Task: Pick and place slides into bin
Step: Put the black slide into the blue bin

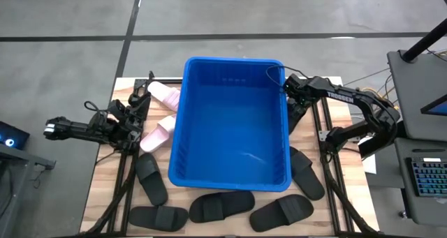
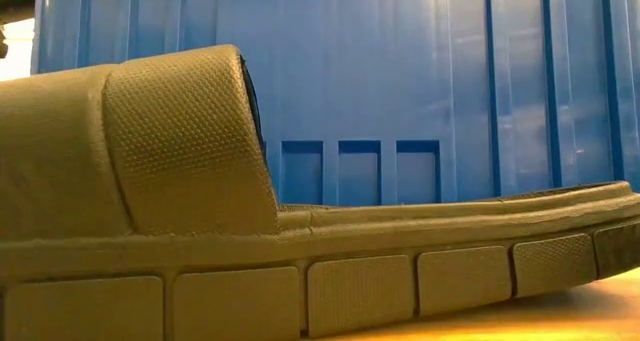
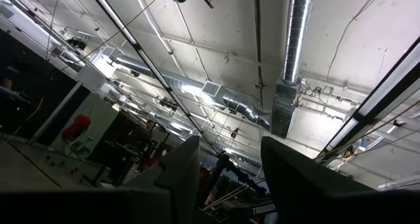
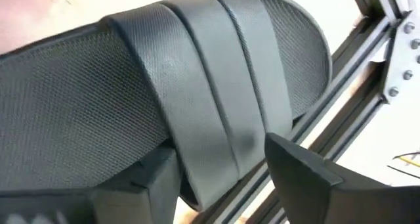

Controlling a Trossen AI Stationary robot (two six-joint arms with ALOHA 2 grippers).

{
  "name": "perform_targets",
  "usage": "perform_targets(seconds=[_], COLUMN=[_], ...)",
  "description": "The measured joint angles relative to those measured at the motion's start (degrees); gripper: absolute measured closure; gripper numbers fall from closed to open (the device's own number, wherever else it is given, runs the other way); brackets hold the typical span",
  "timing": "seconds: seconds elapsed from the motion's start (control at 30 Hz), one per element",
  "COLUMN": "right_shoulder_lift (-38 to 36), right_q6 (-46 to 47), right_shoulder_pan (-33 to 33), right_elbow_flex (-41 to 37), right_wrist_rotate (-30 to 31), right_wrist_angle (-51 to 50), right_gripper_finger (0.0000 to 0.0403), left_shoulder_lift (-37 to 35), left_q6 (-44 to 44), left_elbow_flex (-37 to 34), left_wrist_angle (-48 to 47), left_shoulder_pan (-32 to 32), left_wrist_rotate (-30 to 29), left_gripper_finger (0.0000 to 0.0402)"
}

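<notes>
Blue bin (image 1: 230, 123) at table centre, slides around it, two grippers alongside.
We log the right gripper (image 4: 226, 175) beside the bin's far right corner, fingers spread astride the ribbed strap of a black slide (image 4: 197, 99) lying just ahead. Left gripper (image 3: 226, 178) sits left of the bin, pointed at the ceiling, fingers parted on nothing; two pink slides (image 1: 159, 112) lie between it and the bin. Five more black slides (image 1: 222, 205) line the near side.

Industrial lab, exposed ceiling ducts (image 3: 289, 66), strip lights (image 3: 387, 96), concrete floor (image 1: 70, 21)
</notes>
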Motion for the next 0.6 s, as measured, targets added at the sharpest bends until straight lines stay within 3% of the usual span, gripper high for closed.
perform_targets(seconds=[0.4, 0.6], right_shoulder_lift=[0.6, -0.2], right_q6=[1.3, 1.3], right_shoulder_pan=[0.0, 0.0], right_elbow_flex=[0.0, 0.1], right_wrist_rotate=[0.5, 0.5], right_wrist_angle=[0.5, -0.3], right_gripper_finger=[0.0382, 0.0389], left_shoulder_lift=[0.2, 0.1], left_q6=[0.0, 0.0], left_elbow_flex=[0.0, 0.0], left_wrist_angle=[-0.1, -0.1], left_shoulder_pan=[0.0, 0.0], left_wrist_rotate=[0.0, 0.0], left_gripper_finger=[0.0253, 0.0253])
